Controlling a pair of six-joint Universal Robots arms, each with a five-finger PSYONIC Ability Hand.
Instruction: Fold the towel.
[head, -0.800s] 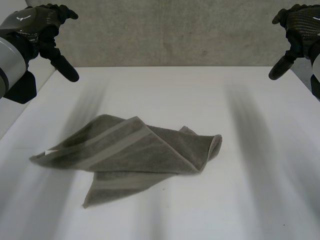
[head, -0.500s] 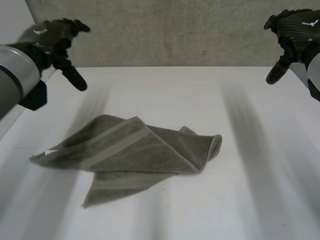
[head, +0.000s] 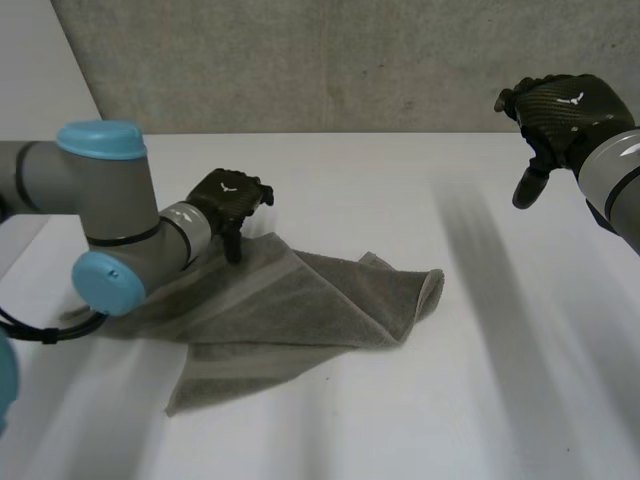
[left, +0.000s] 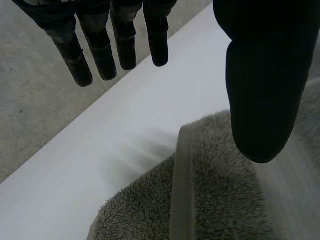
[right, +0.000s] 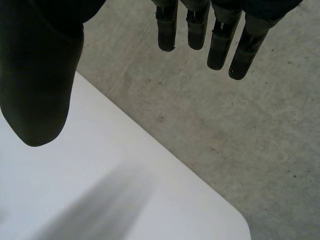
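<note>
A grey-brown towel (head: 300, 305) lies crumpled and partly folded over itself on the white table (head: 420, 190), left of centre. My left hand (head: 228, 200) hovers over the towel's far corner, open, with its thumb pointing down at the cloth. In the left wrist view the straight fingers (left: 105, 42) hang above the table past the towel's hemmed edge (left: 181, 190), and the thumb (left: 265, 95) is over the cloth. My right hand (head: 555, 115) is up in the air at the far right, open and well away from the towel. Its fingers (right: 215, 30) and thumb (right: 37, 75) are spread with nothing between them.
A grey concrete wall (head: 350, 60) stands behind the table's far edge. The table's far right corner (right: 220, 210) lies below the right hand. Bare table surface stretches right of and in front of the towel.
My left arm has swung down and inward from the upper left to the towel's far corner. The right hand has moved slightly inward and lower. The towel has not moved.
</note>
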